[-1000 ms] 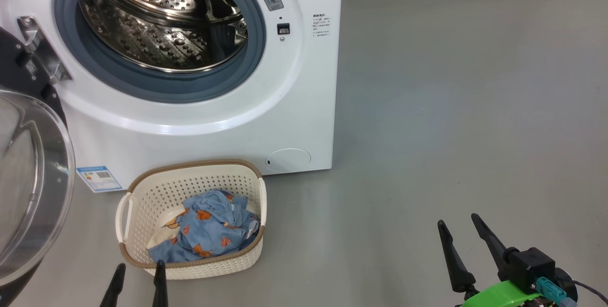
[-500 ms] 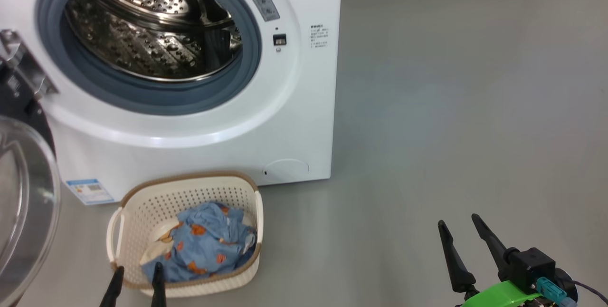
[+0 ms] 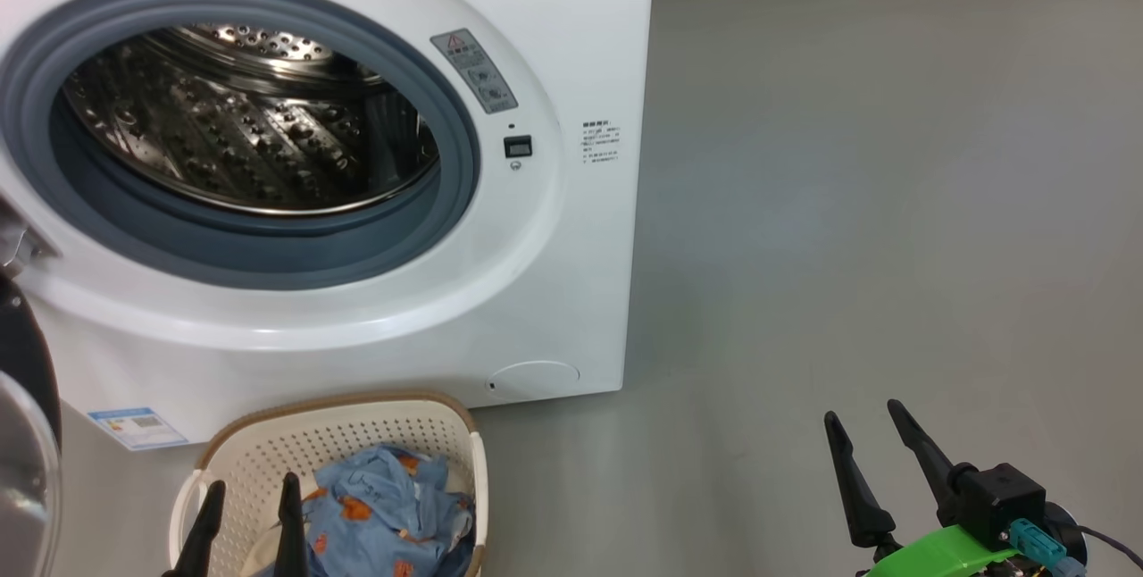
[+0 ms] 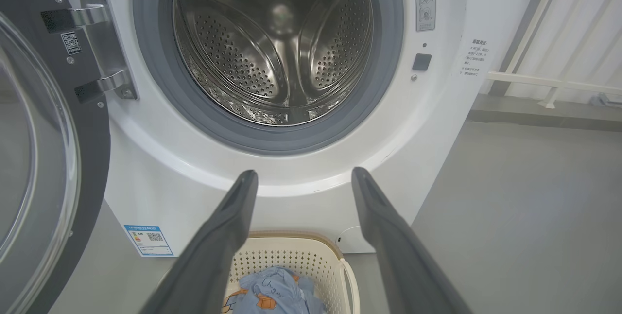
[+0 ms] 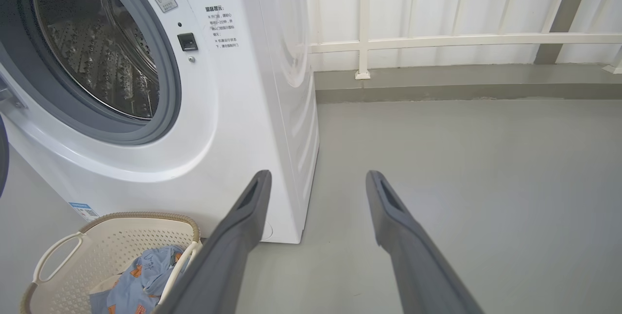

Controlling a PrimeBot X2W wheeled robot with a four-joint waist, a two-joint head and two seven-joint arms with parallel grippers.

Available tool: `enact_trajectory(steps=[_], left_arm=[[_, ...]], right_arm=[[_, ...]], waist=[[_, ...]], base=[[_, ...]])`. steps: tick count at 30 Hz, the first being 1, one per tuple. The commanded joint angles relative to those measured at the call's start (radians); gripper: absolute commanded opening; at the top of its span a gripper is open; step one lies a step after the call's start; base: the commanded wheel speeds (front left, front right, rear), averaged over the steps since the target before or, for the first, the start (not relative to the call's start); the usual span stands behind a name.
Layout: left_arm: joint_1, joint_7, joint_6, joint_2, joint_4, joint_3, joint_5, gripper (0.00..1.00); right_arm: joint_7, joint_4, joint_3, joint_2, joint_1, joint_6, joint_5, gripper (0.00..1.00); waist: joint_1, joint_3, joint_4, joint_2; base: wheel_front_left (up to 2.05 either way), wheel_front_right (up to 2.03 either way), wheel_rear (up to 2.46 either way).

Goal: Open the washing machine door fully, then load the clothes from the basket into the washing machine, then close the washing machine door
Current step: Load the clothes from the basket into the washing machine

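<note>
While above the basket (image 3: 339, 405), left gripper (image 3: 252, 480) agape and empty.

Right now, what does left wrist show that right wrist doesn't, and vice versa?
Left wrist's extras: the glass bowl of the washing machine door, the QR sticker on its rim, and the open left gripper. Right wrist's extras: the side panel of the washing machine and the open right gripper. Shared: steel drum, grey gasket, blue label, white railing, and the basket with the clothes inside.
</note>
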Motion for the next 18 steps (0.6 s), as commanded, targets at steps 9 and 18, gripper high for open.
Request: enact_trajectory(steps=[9, 18], left_arm=[[-0.030, -0.004, -0.003, 0.009, -0.005, 0.019, -0.010, 1.00], [-0.032, -0.004, -0.008, 0.009, -0.002, 0.013, -0.016, 1.00]], right_arm=[[-0.012, -0.020, 0.025, -0.001, -0.028, 0.003, 0.010, 1.00], [-0.012, -0.021, 0.025, -0.001, -0.028, 0.003, 0.011, 1.00]], waist=[[-0.0001, 0.002, 0.000, 0.0000], [-0.0001, 0.012, 0.001, 0.0000]], base=[[0.19, -0.19, 0.00], [0.00, 0.00, 0.00]])
